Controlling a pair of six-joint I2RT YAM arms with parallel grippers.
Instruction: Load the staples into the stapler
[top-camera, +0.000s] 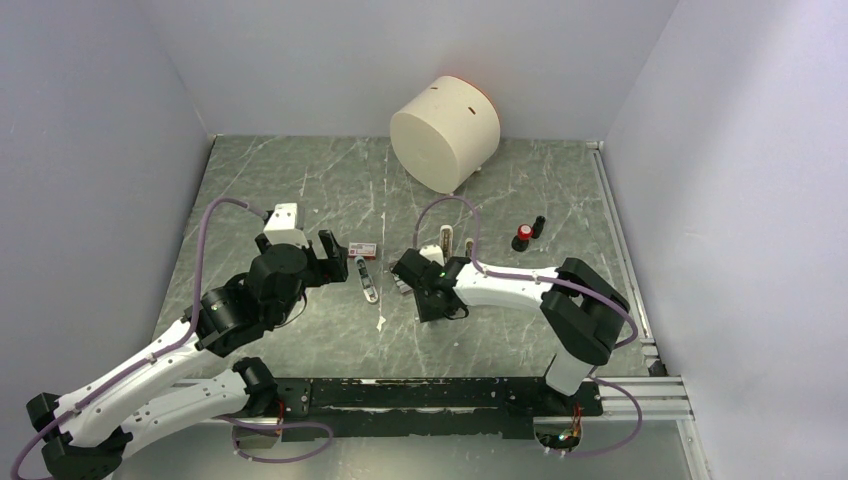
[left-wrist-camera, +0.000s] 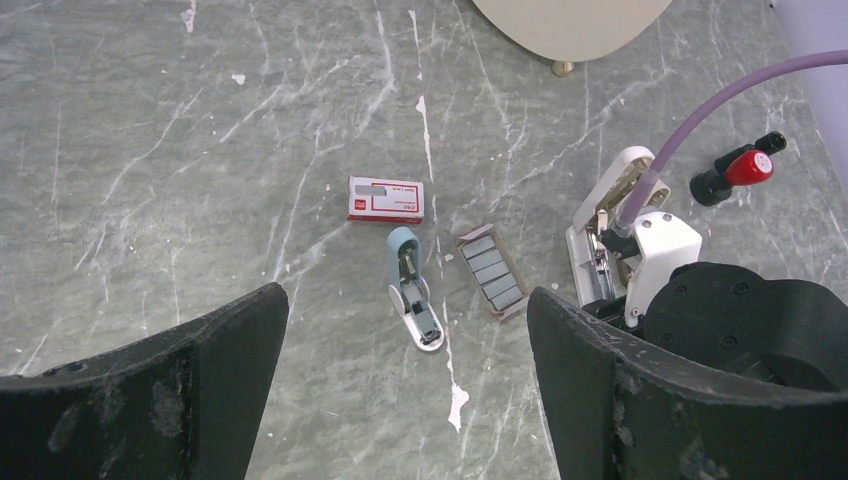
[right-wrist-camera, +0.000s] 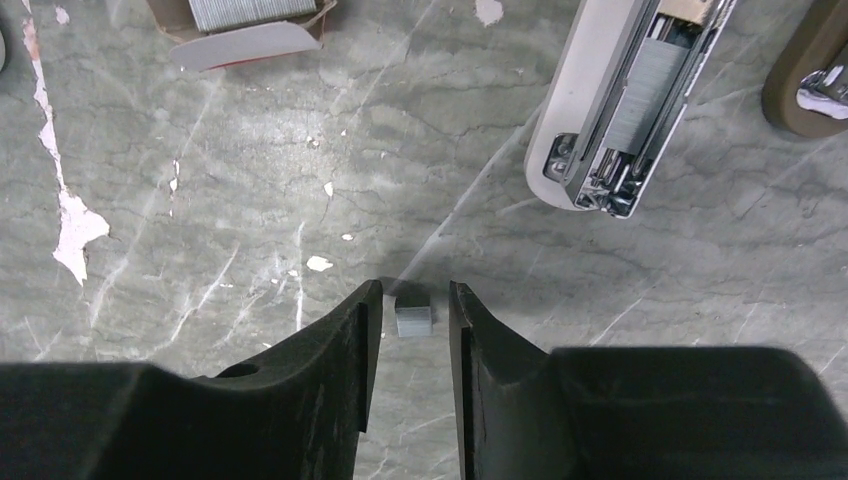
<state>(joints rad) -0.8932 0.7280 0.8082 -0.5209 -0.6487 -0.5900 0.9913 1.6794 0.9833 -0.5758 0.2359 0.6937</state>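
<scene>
From above, the left arm reaches to the middle of the table. Its left fingers point at a red and white box. A small blue stapler lies just at 6 o'clock from the box. The right arm bends in from 3 o'clock, and its black end is close to a white stapler. A big round cream tub stands at 12 o'clock by the back wall. A red and black thing lies at 3 o'clock from the white stapler. In the left wrist view, the left fingers are spread wide and hold nothing. Between them you can see the box, and the small blue stapler at 6 o'clock from it. A paper tray lies at 3 o'clock from that stapler, with grey staples in a row inside it. The white stapler is flipped open at 3 o'clock from the tray. In the right wrist view, the right fingers are close together but not pressed shut. A little piece of staples sits in the gap between them. A thin bit of table shows on each side of it. The open white stapler is at 1 o'clock, with a grey strip in its long slot. The tray is at 11 o'clock.
</scene>
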